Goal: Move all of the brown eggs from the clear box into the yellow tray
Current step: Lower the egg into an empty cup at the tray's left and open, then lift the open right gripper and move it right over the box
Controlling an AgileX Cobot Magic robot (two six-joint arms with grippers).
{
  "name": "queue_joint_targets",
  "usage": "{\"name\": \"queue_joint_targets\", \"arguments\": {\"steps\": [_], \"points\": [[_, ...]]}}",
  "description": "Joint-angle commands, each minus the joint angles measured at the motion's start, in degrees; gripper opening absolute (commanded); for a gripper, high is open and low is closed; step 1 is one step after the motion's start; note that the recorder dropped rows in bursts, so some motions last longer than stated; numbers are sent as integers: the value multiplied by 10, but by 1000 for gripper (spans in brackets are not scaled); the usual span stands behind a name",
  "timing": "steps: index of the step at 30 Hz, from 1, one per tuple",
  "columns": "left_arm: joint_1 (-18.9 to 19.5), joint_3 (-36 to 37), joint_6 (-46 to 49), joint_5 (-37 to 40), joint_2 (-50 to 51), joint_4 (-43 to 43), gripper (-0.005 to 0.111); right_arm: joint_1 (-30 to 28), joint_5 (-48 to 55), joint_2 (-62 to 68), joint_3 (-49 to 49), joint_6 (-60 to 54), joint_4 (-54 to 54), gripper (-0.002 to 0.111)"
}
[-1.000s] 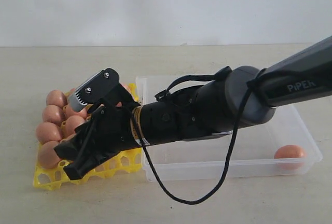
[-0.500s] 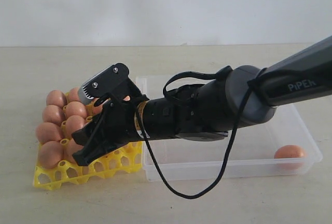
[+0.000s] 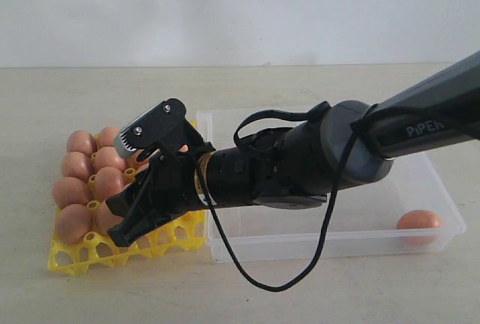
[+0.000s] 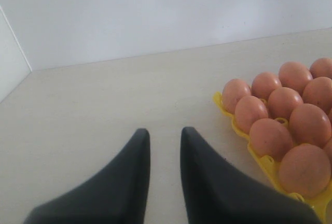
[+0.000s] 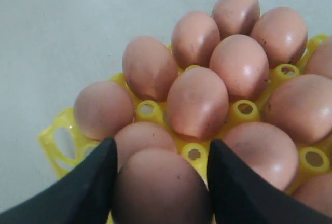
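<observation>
Beige tabletop (image 3: 75,99) | brown egg (image 5: 161,187) between right fingers (image 5: 88,187), touching both

Much of yellow tray (image 3: 75,256) hidden behind right pincer (image 3: 126,187), gripped brown egg (image 5: 158,187) cut off at view's edge

Support surface: pale beige table (image 3: 90,294), flat, matte. Resting directly on it: yellow tray (image 3: 75,258) on the exterior-view left, and clear box (image 3: 330,245) just beside it on the right. Both sit level; edge contact between them not resolvable
</observation>
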Motion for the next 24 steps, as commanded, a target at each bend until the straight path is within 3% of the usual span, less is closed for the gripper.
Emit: {"name": "queue_joint_targets", "arguments": {"steps": [1,10,19,24], "points": [[-3,2,-1,-1,-1,-1,22,-1,-19,-1,2,-6,3,49],[-3,2,-1,-1,-1,-1,22,-1,-23,-1,2,-17,5,61],[-3,2,-1,-1,-1,-1,22,-1,-23,-8,2,-24,6,61],[-3,2,-1,-1,-1,-1,22,-1,-21,-78,2,-25,5,56]]}}
